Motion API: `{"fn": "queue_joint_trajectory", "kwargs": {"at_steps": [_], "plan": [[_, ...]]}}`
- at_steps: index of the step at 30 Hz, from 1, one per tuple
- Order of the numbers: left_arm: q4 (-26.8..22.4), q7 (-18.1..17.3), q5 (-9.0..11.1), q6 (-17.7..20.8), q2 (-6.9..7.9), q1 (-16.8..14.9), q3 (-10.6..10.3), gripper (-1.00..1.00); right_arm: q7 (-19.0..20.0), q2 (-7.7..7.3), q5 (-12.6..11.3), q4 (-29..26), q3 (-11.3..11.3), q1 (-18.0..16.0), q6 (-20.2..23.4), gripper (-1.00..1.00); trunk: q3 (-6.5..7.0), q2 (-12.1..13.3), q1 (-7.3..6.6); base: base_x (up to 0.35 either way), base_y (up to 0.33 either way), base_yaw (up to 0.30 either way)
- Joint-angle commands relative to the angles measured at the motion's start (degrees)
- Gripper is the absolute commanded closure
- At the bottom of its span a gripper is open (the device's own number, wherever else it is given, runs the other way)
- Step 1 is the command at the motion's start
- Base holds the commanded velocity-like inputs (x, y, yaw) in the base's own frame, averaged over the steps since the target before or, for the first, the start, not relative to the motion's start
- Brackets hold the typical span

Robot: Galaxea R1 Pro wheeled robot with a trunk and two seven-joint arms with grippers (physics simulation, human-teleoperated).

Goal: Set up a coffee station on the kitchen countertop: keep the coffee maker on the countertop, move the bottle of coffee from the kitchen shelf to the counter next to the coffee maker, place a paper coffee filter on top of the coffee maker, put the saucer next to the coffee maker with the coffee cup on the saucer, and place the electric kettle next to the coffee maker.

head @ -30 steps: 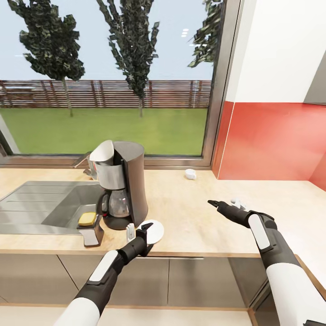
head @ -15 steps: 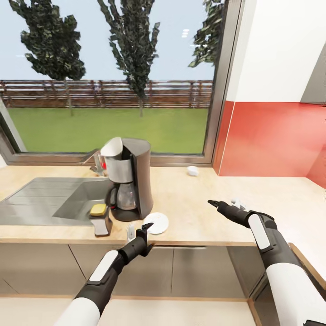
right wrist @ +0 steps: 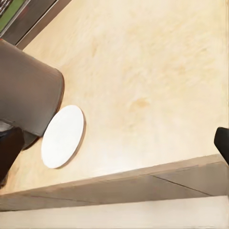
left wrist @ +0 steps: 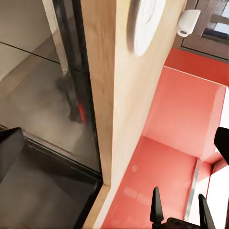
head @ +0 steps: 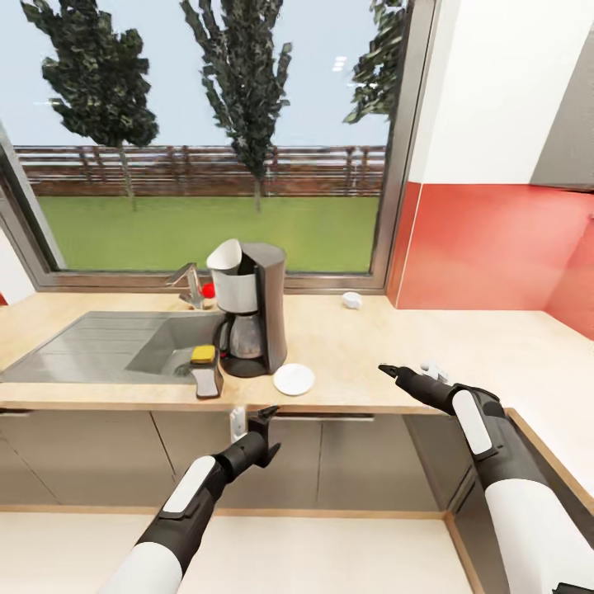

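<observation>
Beige countertop (head: 396,346), saucer (head: 294,379) near front edge, beside coffee maker (head: 252,309)

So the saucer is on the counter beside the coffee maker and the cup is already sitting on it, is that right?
Not quite. The saucer does lie on the countertop beside the coffee maker, but it is bare. The coffee cup sits apart, back near the window, as the head view shows.

Head view facing the window; both wrist views near the saucer (right wrist: 62,136).
</observation>
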Motion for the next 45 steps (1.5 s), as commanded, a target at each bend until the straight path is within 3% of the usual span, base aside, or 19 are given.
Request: {"fn": "queue_joint_trajectory", "kwargs": {"at_steps": [1, 14, 15, 18, 22, 23, 26, 27, 28, 33, 34, 35, 36, 37, 38, 41, 42, 43, 45], "plan": [[-0.04, 0.21, 0.45, 0.11, 0.01, -0.04, -0.01, -1.00, 0.31, 0.01, 0.15, -0.02, -0.14, -0.06, 0.28, -1.00, -0.13, -0.14, 0.00, -0.323, 0.003, 0.000], [0.33, -0.58, -0.07, 0.34, 0.16, 1.43, -0.22, -1.00, 0.33, 0.01, 0.15, -0.02, -0.14, -0.06, 0.29, -1.00, -0.13, -0.14, 0.00, -0.227, 0.000, 0.000], [0.54, -0.76, -0.44, 0.26, 0.25, 4.62, -0.65, -1.00, 0.33, 0.01, 0.15, -0.02, -0.14, -0.06, 0.29, -1.00, -0.13, -0.14, 0.00, -0.014, 0.000, 0.000], [0.67, -0.78, -2.35, 0.08, 0.33, 8.81, -1.23, -1.00, 0.33, 0.01, 0.15, -0.02, -0.14, -0.06, 0.32, -1.00, -0.13, -0.14, 0.00, -0.006, 0.000, 0.000], [0.82, -0.81, -11.15, -1.17, 0.46, 14.69, -2.27, -1.00, 0.33, 0.01, 0.15, -0.02, -0.14, -0.06, 0.31, -1.00, -0.13, -0.14, 0.00, -0.002, 0.000, 0.000], [1.23, -0.83, -14.29, -2.11, 0.60, 16.22, -2.31, -1.00, 0.33, 0.01, 0.15, -0.02, -0.14, -0.06, 0.32, -1.00, -0.13, -0.14, 0.00, 0.000, 0.000, 0.000], [3.90, -0.91, -21.59, -5.06, 1.74, 19.31, -2.32, -1.00, 0.33, 0.01, 0.15, -0.02, -0.14, -0.06, 0.31, -1.00, -0.13, -0.14, 0.00, 0.000, 0.000, 0.000], [5.62, -1.11, -24.00, -6.28, 2.62, 20.08, -2.39, -1.00, 0.33, 0.01, 0.15, -0.02, -0.14, -0.06, 0.31, -1.00, -0.13, -0.14, 0.00, 0.000, 0.000, 0.000], [14.01, -1.83, -29.91, -11.60, 4.78, 21.09, -2.58, -1.00, 0.31, 0.01, 0.15, -0.02, -0.11, -0.06, 0.33, -1.00, -0.13, -0.14, 0.00, 0.000, 0.000, 0.000], [23.86, -2.02, -41.37, -21.50, 7.08, 21.29, -2.71, -1.00, 0.21, 0.08, 0.24, 0.06, -0.01, -0.06, 0.27, -1.00, -0.13, -0.14, 0.00, 0.000, 0.000, 0.000], [26.18, -1.86, -48.70, -24.83, 8.22, 21.36, -2.71, -1.00, 0.15, 0.14, 0.60, 0.15, 0.02, -0.06, 0.18, -1.00, -0.13, -0.14, 0.00, 0.000, 0.000, 0.000], [27.40, -1.71, -52.52, -26.16, 8.62, 21.41, -2.72, -1.00, 0.12, 0.25, 1.45, 0.18, 0.06, -0.06, -0.17, -1.00, -0.13, -0.14, 0.00, 0.000, 0.000, 0.000], [29.82, -1.49, -59.10, -28.05, 9.10, 21.48, -2.73, -1.00, -0.17, 0.48, 4.19, 0.28, 0.08, -0.06, -1.26, -1.00, -0.13, -0.14, 0.00, 0.000, 0.000, 0.000], [31.23, -1.42, -62.38, -28.81, 9.38, 21.51, -2.73, -1.00, -0.56, 0.63, 6.17, 0.38, 0.10, -0.06, -2.02, -1.00, -0.13, -0.14, 0.00, 0.000, 0.000, 0.000], [34.21, -1.28, -68.70, -30.36, 10.47, 21.55, -2.74, -1.00, -1.81, 1.07, 10.27, 0.59, 0.11, -0.06, -3.79, -1.00, -0.13, -0.14, 0.00, 0.000, 0.000, 0.000], [38.07, -0.78, -74.79, -33.87, 13.31, 21.68, -2.68, -1.00, -4.79, 2.54, 14.55, 0.68, 0.10, -0.06, -6.45, -1.00, -0.13, -0.14, 0.00, 0.000, 0.000, 0.000], [38.57, -0.67, -75.28, -34.42, 13.77, 21.73, -2.67, -1.00, -5.45, 2.82, 15.01, 0.70, 0.10, -0.06, -6.83, -1.00, -0.13, -0.14, 0.00, 0.000, 0.000, 0.000], [40.02, -0.11, -76.54, -35.92, 15.36, 22.25, -2.66, -1.00, -8.93, 3.95, 16.38, 0.74, 0.11, -0.06, -8.29, -1.00, -0.13, -0.14, 0.00, 0.000, 0.000, 0.000], [40.54, 0.42, -77.14, -36.39, 16.18, 22.78, -2.70, -1.00, -12.28, 4.71, 17.20, 0.82, 0.15, -0.06, -9.52, -1.00, -0.13, -0.14, 0.00, 0.000, 0.000, 0.000]]}}
